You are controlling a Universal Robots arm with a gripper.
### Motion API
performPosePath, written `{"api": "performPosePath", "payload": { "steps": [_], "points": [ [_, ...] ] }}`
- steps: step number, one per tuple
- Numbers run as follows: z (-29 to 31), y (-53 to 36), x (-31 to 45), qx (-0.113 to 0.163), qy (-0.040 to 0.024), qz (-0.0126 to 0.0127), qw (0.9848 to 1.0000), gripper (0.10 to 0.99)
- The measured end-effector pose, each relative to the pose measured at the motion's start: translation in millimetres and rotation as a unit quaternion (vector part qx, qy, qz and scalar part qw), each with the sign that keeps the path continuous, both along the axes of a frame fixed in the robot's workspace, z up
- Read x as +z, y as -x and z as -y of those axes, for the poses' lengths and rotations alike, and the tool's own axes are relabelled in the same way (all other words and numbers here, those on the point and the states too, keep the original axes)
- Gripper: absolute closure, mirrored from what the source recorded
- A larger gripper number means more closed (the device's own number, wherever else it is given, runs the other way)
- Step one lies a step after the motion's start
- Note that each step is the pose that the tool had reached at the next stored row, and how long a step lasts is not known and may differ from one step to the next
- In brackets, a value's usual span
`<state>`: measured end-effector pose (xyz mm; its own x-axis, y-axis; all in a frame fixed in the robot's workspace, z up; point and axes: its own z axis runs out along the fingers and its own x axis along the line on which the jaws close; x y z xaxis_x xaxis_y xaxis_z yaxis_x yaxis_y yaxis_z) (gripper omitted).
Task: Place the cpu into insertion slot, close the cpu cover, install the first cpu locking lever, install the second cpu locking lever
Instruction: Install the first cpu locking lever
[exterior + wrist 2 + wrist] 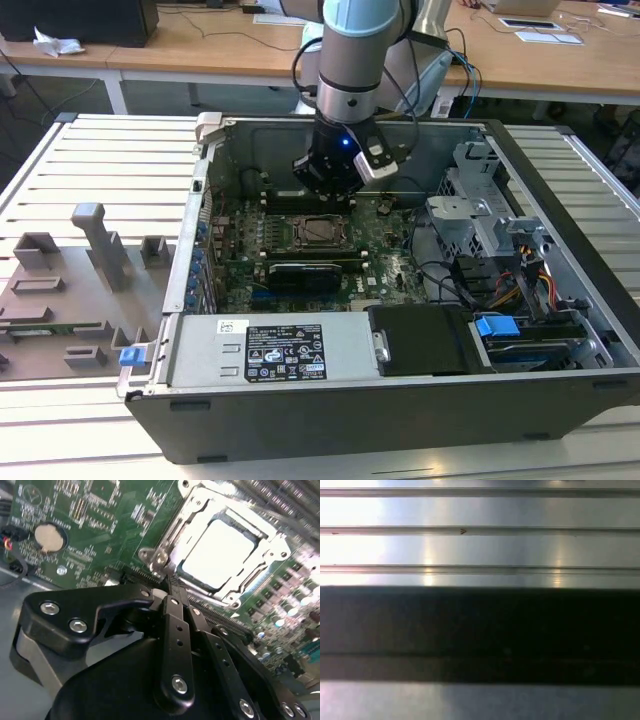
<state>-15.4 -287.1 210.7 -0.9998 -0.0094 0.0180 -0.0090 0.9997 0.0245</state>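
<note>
1. The gripper (327,183) hangs inside the open case (330,405), over the far part of the green board (235,255), just beyond the slot (320,231).
2. In the second wrist view the gripper (167,587) shows its dark fingers (176,625) drawn close together, their tips almost meeting beside the slot's near corner. They pinch nothing there.
3. The cpu (218,555) lies flat in the slot (192,582), its pale top glaring bright in the second wrist view.
4. The cover (235,587) lies down around the cpu, its silvery frame bordering the chip on all sides, the chip showing through the square opening.
5. A small metal tab (156,558) at the cover's corner sits right by the fingertips; I cannot tell if they touch it.
6. A round coin cell (49,536) sits on the board well apart from the slot.
7. In the exterior view the slot is near the board's middle, with a long black card slot (305,272) just nearer the case's front edge.
8. The grey power supply (275,350) lies along the case's front edge, and the drive cage (470,215) stands at the exterior view's right.
9. The case rests on a slatted table (110,160); a grey fixture tray (60,290) lies at the table's edge on the exterior view's left.
10. The first wrist view shows pale metal slats (480,550) above a dark band.
</note>
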Motion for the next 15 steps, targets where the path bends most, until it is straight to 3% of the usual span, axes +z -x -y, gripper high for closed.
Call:
{"api": "performPosePath", "payload": {
  "steps": [4,8,15],
  "points": [
    [11.9,0.0,0.0,0.0,0.015,0.0,0.9999,0.98],
    [24.3,0.0,0.0,0.0,0.021,0.0,0.9998,0.98],
    [24.5,0.0,7.9,0.0,0.021,0.0,0.9998,0.98]
  ]
}}
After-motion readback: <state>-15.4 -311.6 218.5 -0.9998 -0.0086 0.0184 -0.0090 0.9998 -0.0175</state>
